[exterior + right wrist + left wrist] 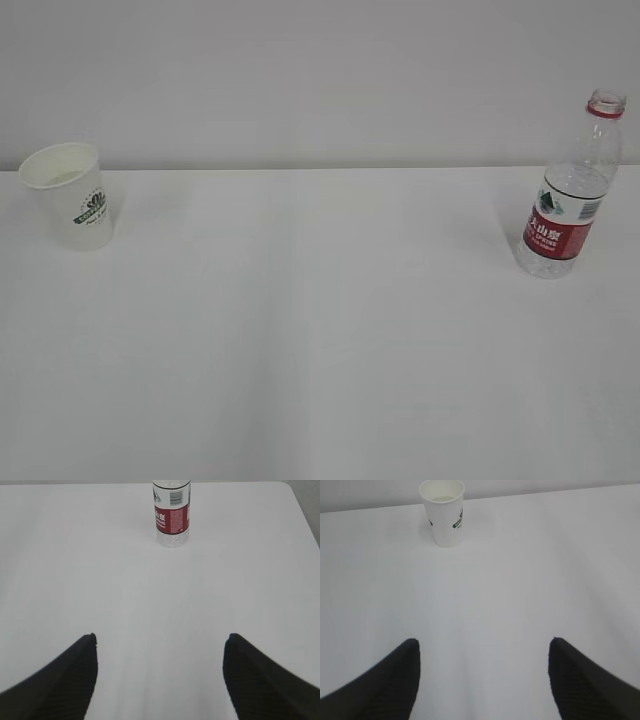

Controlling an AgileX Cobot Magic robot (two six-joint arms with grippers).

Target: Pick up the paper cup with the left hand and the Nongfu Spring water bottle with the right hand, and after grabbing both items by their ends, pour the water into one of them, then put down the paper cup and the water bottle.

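We see left gripper [482,680] and right gripper [159,677] high over table [320,350], jaws spread wide, empty; paper cup [443,512] and water bottle [171,515] upright far ahead.

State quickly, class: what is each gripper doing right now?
Left gripper: open, holding nothing; the paper cup stands ahead of it.
Right gripper: open, holding nothing; the Nongfu Spring water bottle stands ahead of it.

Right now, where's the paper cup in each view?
Exterior: paper cup far left, upright on the table, near its back edge.
Left wrist: top centre-left, ahead of the open left gripper.
Right wrist: not in it.
Shared landmark: the cup's green logo.
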